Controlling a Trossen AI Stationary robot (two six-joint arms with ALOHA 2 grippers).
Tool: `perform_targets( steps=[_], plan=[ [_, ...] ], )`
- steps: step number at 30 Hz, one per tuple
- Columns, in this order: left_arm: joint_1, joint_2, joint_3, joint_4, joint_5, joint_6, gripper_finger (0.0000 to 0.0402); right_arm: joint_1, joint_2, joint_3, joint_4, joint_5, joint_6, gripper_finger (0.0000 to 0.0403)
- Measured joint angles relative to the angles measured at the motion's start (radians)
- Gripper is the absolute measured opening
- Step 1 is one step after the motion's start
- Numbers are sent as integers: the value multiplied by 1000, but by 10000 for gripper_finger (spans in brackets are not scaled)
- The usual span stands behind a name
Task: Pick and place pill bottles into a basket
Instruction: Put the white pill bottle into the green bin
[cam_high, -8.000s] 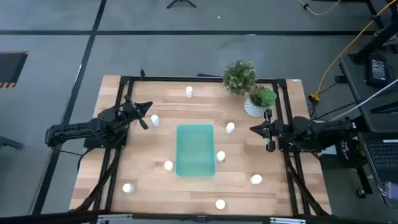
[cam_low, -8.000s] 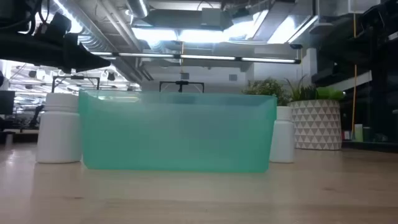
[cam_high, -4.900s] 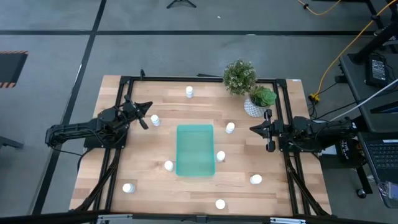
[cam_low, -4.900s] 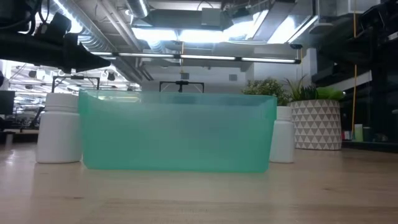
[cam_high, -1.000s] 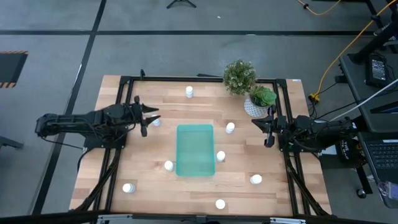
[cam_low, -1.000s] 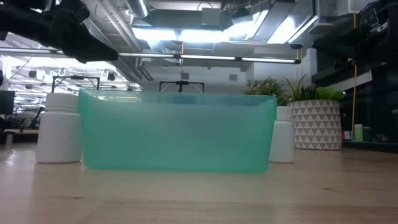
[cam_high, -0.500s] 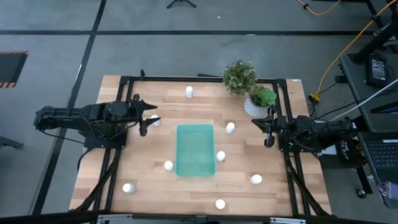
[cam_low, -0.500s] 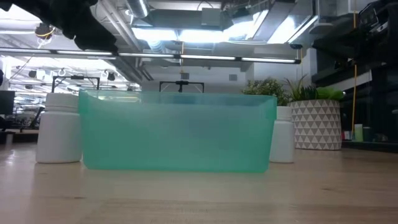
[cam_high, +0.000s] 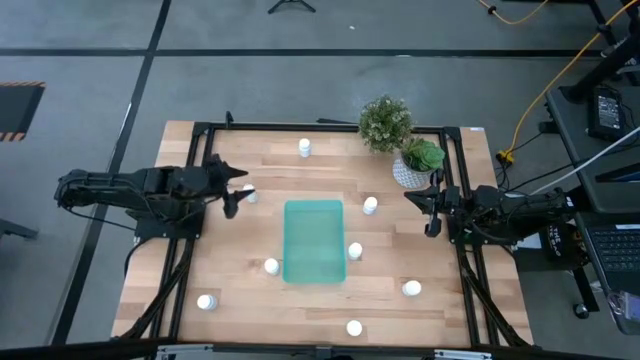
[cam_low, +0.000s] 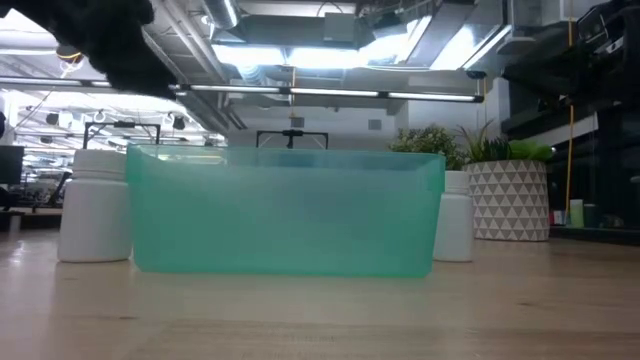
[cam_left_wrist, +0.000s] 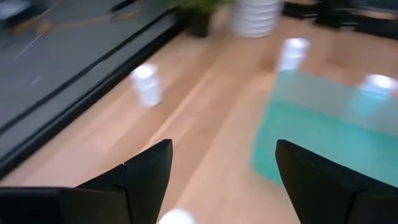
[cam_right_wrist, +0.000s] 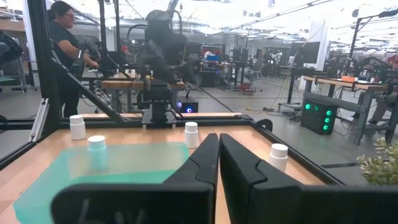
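Left gripper: the left gripper (cam_high: 238, 187) is seen at the table's left side, its fingers (cam_left_wrist: 146, 180) spread wide with nothing between them; a pill bottle (cam_high: 249, 194) stands just beside the fingertips, and contact cannot be told from above.
Left wrist view: a white cap (cam_left_wrist: 176, 217) is glimpsed low between the two dark fingers, probably that same bottle, though the picture is blurred.
Right gripper: the right gripper (cam_high: 431, 206) is held at the table's right edge, near the plant pot (cam_high: 408, 173); its fingers (cam_right_wrist: 249, 177) are pressed together with nothing held.
Basket: the teal basket (cam_high: 314, 241) is set at the middle of the wooden table (cam_high: 250, 299), long side running front to back; no bottle is seen inside it.
Bottles near the basket: one bottle (cam_high: 355, 250) stands just beside the basket's right wall, another (cam_high: 271, 266) just beside its left wall, and a third (cam_high: 370, 205) off its far right corner.
Other bottles: one (cam_high: 305, 147) is placed at the far edge, one (cam_high: 205, 301) near the front left corner, one (cam_high: 354, 327) at the front edge, and one (cam_high: 411, 288) toward the front right.
Low view: the basket's wall (cam_low: 285, 212) fills the middle, flanked by a bottle (cam_low: 96, 205) on one side and a bottle (cam_low: 455, 217) on the other; part of a dark arm (cam_low: 105, 35) is seen overhead.
Plants: a leafy plant (cam_high: 385, 122) stands at the far edge, beside the white patterned pot.
Room: a person (cam_right_wrist: 64, 56) is seen standing beyond the table in the right wrist view.
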Motion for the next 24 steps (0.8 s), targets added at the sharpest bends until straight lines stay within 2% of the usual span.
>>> perform_targets(
  steps=[6, 12, 17, 24],
  plan=[
    [0, 18, 0, -120, -72, -140, 279, 0, 0, 0, -3, 0, 0, 19],
    [0, 127, 0, -123, -68, -132, 279, 0, 0, 0, -4, 0, 0, 19],
    [0, 232, -1, -126, -8, -114, 279, 0, 0, 0, -4, 0, 0, 19],
    [0, 309, -2, -191, -1, -129, 279, 0, 0, 0, -5, 0, 0, 19]
  ],
)
